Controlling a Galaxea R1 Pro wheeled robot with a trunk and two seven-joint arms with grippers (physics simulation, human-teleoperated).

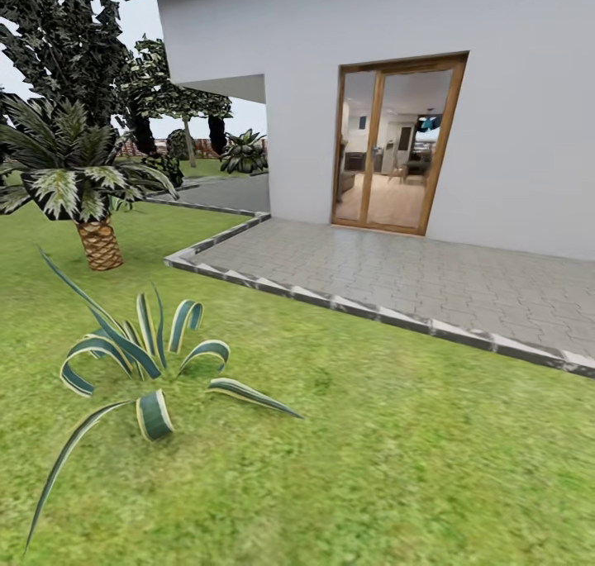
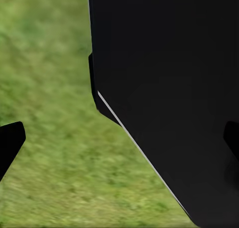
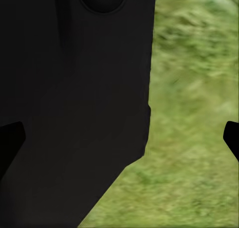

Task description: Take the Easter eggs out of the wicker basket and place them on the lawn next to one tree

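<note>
From the head view, the lawn (image 1: 372, 450) fills the lower half of the frame, with a striped agave-like plant (image 1: 145, 359) at lower left, a small palm (image 1: 83, 186) at mid left, a grey paved patio (image 1: 413, 268) across the middle right, and the house's glass door (image 1: 397, 149) above it; eggs and basket are nowhere here, so their place relative to either claw cannot be told. In the left wrist view, the left gripper (image 2: 119, 138) spreads wide and empty over blurred grass beside a dark body panel (image 2: 169, 88). In the right wrist view, the right gripper (image 3: 124, 138) likewise gapes, holding nothing. By judgement the eggs would be light, smooth, rounded and prone to slipping; grasp across the middle.
</note>
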